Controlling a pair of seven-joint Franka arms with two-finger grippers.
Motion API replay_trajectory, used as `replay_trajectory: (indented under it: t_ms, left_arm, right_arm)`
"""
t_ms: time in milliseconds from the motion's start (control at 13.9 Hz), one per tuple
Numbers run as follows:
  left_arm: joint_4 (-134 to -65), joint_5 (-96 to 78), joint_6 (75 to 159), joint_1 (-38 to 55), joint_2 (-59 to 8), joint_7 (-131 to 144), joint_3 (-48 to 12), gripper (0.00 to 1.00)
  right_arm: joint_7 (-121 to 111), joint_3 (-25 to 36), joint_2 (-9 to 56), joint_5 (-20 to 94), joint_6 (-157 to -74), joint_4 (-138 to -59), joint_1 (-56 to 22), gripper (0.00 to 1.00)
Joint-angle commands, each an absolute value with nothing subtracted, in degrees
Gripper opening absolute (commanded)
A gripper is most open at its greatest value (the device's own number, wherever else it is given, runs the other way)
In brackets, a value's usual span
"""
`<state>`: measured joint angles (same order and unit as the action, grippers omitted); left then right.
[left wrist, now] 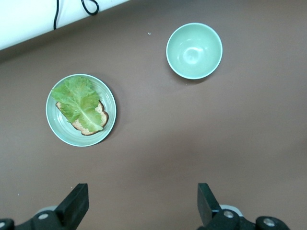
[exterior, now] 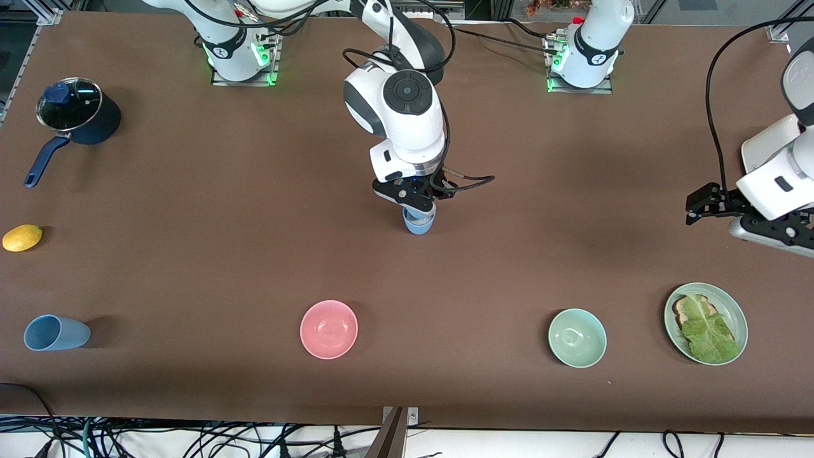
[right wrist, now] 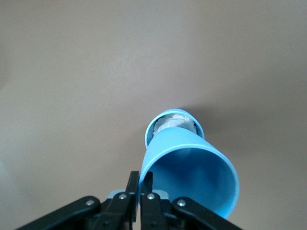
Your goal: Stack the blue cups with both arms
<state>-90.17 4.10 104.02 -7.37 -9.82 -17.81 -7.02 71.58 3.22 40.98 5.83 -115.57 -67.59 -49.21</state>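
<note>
The right claw (exterior: pixel 420 213) pinches one blue cup's (exterior: pixel 419 222) rim over the tabletop (exterior: pixel 222 210) centre, another cup (exterior: pixel 56 333) lies at eight o'clock unstacked, and the left claw (exterior: pixel 712 207) waits wide.

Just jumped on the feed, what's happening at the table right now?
The right gripper is shut on the rim of a blue cup, holding it over the middle of the table. A second blue cup lies on its side at the right arm's end. The left gripper waits open above the lettuce plate and mint bowl.
</note>
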Motion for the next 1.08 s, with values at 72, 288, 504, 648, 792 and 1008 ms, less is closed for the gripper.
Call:
replay_trajectory:
  t_ms: [72,288,504,648,792,1008]
  left_arm:
    - [-90.5,1.4,100.8,-6.5,-6.6,-18.0,-6.2,1.0]
    - [-90.9,0.4,97.2,-5.8,-4.6,-9.3,-5.7,1.0]
    - [-90.9,0.4,95.3,-4.8,-3.2,-2.9,-5.6,1.0]
    - [-90.9,0.6,95.1,-4.1,-2.6,-1.0,-5.6,1.0]
    - [-90.6,2.0,95.2,-3.1,-2.3,-1.1,-5.6,1.0]
    - [-90.4,7.9,96.9,-2.1,-2.5,-1.7,-6.2,1.0]
  right_arm:
    - [72.7,3.6,40.5,4.2,-116.4,-68.9,-50.2,0.0]
    - [72.4,3.6,40.5,3.7,-116.4,-69.1,-50.2,0.0]
    - [72.3,3.6,40.5,3.7,-116.5,-69.1,-50.1,0.0]
    - [72.3,3.6,40.5,3.7,-117.2,-69.1,-50.1,0.05]
    - [72.3,3.6,40.5,3.8,-117.2,-69.1,-50.0,0.17]
    - [72.1,3.6,40.4,3.8,-117.2,-69.1,-49.9,0.34]
